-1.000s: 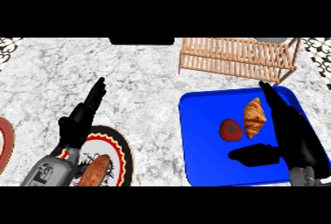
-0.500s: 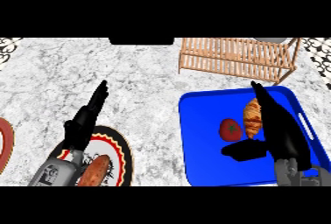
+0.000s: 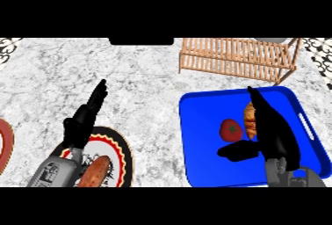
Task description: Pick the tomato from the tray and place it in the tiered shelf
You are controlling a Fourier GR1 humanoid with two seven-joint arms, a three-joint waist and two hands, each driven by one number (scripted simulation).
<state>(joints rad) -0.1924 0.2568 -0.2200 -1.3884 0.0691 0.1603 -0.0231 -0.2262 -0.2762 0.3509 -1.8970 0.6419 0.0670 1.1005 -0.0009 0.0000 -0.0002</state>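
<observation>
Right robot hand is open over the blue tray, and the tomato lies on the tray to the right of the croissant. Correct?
Not quite. The head view shows the tomato on the blue tray to the left of the croissant, not the right. The right robot hand is open over the tray, as you said.

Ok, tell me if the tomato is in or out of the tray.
In: the tomato lies on the blue tray, beside the open right hand.
</observation>
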